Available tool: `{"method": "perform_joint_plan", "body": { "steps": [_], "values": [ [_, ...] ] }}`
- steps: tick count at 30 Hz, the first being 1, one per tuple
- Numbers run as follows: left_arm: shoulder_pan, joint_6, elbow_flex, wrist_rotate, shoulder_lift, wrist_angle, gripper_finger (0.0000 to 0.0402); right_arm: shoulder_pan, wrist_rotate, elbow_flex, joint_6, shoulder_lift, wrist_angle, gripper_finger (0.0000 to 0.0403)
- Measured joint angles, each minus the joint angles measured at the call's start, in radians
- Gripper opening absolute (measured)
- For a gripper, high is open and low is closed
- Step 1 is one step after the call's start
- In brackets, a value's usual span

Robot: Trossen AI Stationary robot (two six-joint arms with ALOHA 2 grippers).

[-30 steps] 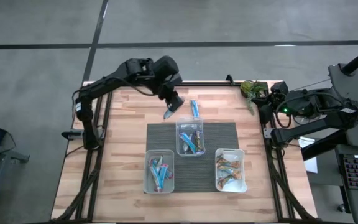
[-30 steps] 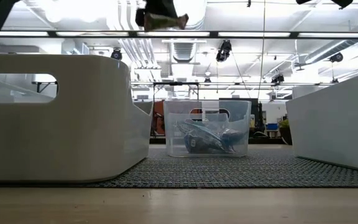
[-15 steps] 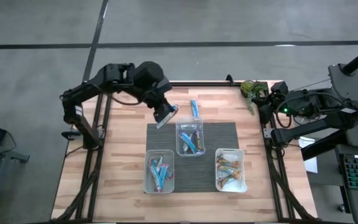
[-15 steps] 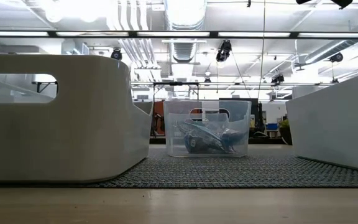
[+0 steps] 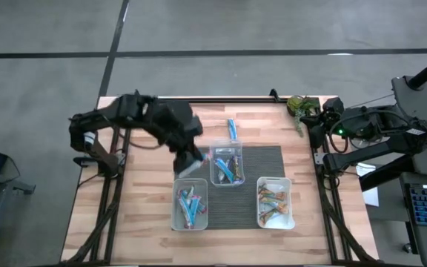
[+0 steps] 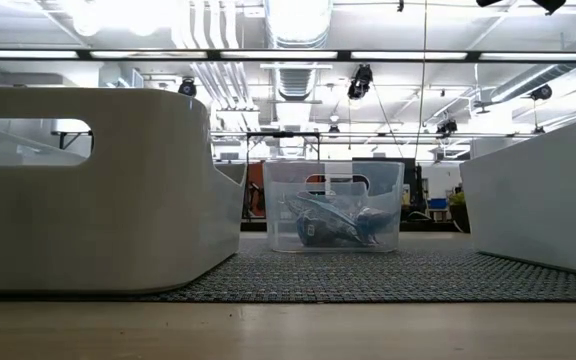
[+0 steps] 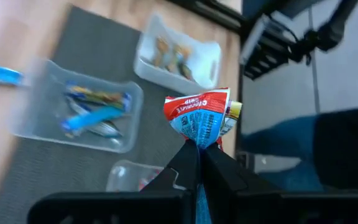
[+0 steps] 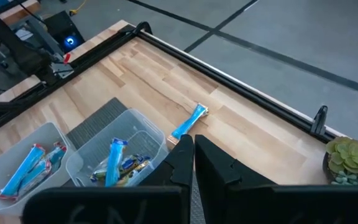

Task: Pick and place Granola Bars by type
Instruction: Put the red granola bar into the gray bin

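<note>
Sorting looks nearly finished, judging by how things lie: three tubs on the dark mat (image 5: 273, 159) already hold bars, one blue bar (image 5: 232, 130) lies loose on the bare bench (image 5: 143, 200) just beyond the mat, and one more is in the air. The left claw (image 5: 190, 166) is clenched on a blue-and-red wrapped bar (image 7: 204, 118), pinching it by one end so the wrapper stands up past the fingertips; in the high view it hangs over the mat's edge, between the middle tub (image 5: 227, 165) and the near-left tub (image 5: 190, 205). That near-left tub carries blue bars with red ends, so it seems the likely home for the held one. The middle tub holds mixed blue and darker wrappers, as the low view also shows through its clear wall (image 6: 333, 205). The near-right tub (image 5: 275, 202) holds orange and tan bars. What is left, as far as can be judged, is dropping the held bar and then fetching the loose blue one. The right claw (image 8: 193, 149) waits at the bench's right edge beside a small green plant (image 5: 299, 105), its fingers pressed together on nothing.
</note>
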Motion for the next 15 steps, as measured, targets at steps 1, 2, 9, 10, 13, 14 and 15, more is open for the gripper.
{"method": "perform_joint_plan", "body": {
  "steps": [1,2,9,10,13,14,15],
  "values": [
    [-0.02,-0.012,-0.012,0.0,0.001,0.005,0.0,0.0,0.0,0.0,-0.003,0.0,0.0,0.0008],
    [-0.04,-0.025,-0.029,-0.003,0.003,0.014,0.0,0.0,0.0,0.0,-0.008,0.0,0.0,0.0009],
    [-0.16,-0.075,-0.177,-0.012,0.004,0.054,0.0,0.0,-0.002,0.0,0.001,0.0,-0.001,0.0008],
    [-0.172,-0.085,-0.202,-0.012,0.004,0.057,0.0,0.0,-0.002,0.0,0.001,0.0,-0.001,0.0008],
    [-0.208,-0.103,-0.278,-0.014,0.004,0.071,0.0,0.0,-0.002,0.0,0.024,0.0,-0.001,0.0008],
    [-0.219,-0.106,-0.302,-0.016,0.004,0.079,0.0,0.0,-0.002,0.0,0.037,0.0,-0.001,0.0008],
    [-0.229,-0.111,-0.325,-0.016,0.004,0.089,0.0,0.0,-0.002,0.0,0.045,0.0,-0.001,0.0008]
  ]
}}
